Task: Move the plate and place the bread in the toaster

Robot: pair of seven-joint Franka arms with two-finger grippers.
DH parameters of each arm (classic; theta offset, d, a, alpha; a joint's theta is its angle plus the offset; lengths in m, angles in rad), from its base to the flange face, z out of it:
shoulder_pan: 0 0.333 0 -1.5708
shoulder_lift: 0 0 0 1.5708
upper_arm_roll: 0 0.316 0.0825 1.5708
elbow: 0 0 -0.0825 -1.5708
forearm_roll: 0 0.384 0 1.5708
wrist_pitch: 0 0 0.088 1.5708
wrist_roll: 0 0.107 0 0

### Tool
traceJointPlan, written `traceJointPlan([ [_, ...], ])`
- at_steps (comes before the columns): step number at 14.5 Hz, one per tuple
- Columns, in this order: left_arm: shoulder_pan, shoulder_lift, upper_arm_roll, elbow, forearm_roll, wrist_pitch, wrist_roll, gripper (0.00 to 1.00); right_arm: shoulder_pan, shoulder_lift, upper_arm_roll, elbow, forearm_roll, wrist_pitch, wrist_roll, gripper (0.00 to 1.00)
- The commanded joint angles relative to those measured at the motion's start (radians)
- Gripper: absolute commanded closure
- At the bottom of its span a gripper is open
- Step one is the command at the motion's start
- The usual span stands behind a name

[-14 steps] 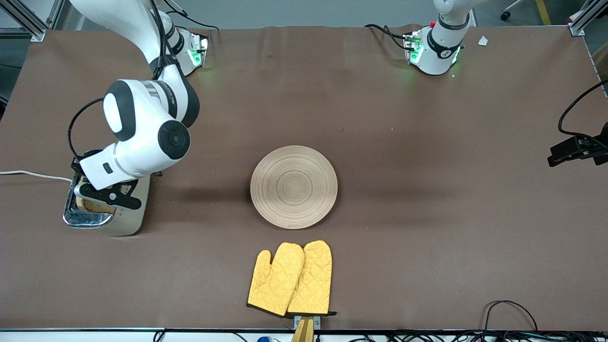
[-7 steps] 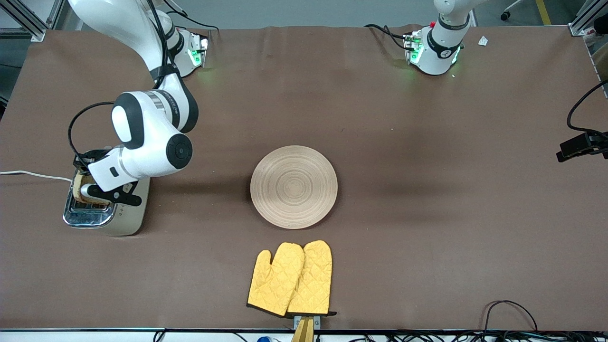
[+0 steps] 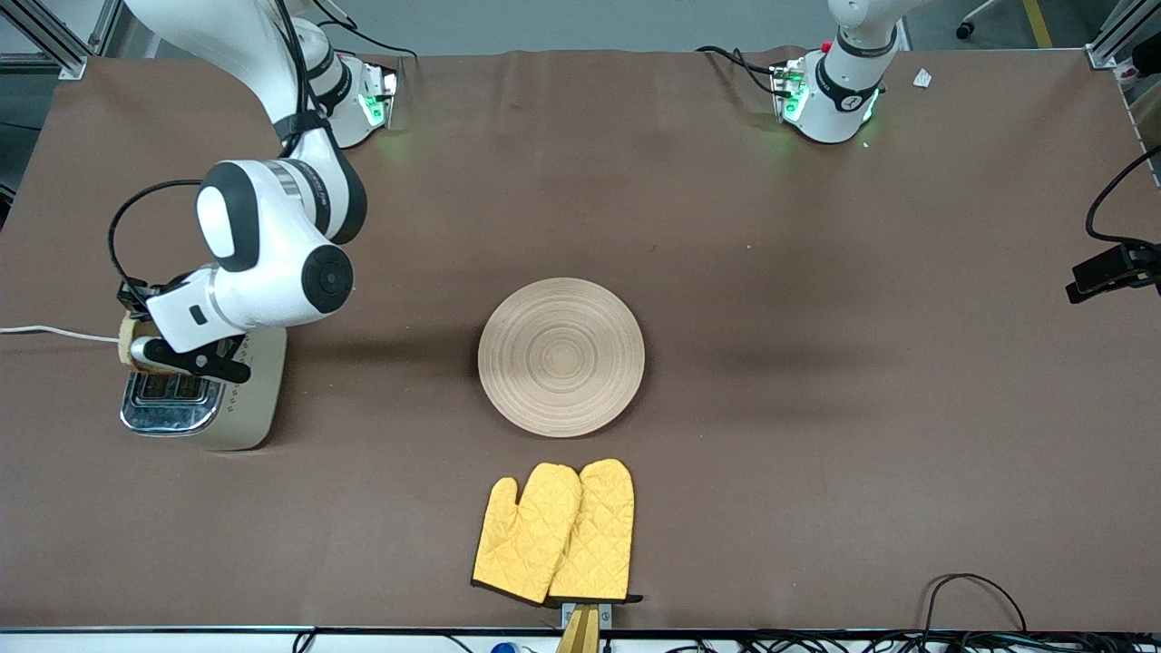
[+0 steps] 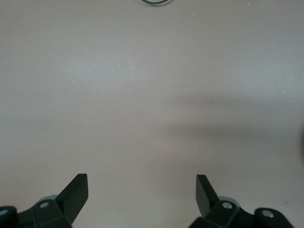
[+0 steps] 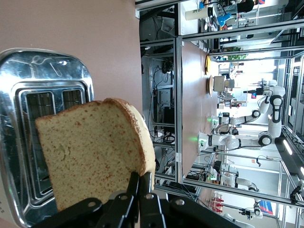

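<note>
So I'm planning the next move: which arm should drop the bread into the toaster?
The right. The right gripper is shut on the bread over the toaster; the left gripper waits open.

From my station I see a brown cloth [image 3: 726,227] covering the table [image 3: 998,453] edge to edge. Grey floor [image 3: 580,23] runs along the frame's top, with aluminium framing [image 3: 54,41] at the upper left corner. Cables [image 3: 975,599] loop at the lower right. The lighting is even, with soft shadows.

Even overhead light — soft shadows on the table [image 3: 816,272], glare on the toaster [image 5: 42,71] chrome.
</note>
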Motion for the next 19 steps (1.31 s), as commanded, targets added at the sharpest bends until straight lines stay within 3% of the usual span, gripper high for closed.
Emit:
traceJointPlan([
  [1,-0.119,-0.069,0.129,-0.027,0.004,-0.014,0.002,0.00,-0.018,-0.044,0.008,-0.061,-0.032,0.007,-0.005,1.00],
  [3,-0.273,-0.131,0.321,-0.076,-0.083,-0.016,0.015,0.00,-0.035,-0.052,0.008,-0.085,-0.049,0.014,-0.002,1.00],
  [5,-0.342,-0.207,0.383,-0.174,-0.106,0.002,0.002,0.00,-0.049,-0.049,0.008,-0.108,-0.052,0.062,-0.002,1.00],
  [9,-0.356,-0.280,0.385,-0.245,-0.109,-0.007,-0.001,0.00,-0.068,-0.041,0.008,-0.107,-0.067,0.122,0.002,1.00],
  [19,-0.341,-0.251,0.385,-0.219,-0.111,-0.027,0.016,0.00,-0.046,-0.005,0.014,-0.056,-0.074,0.128,0.009,1.00],
])
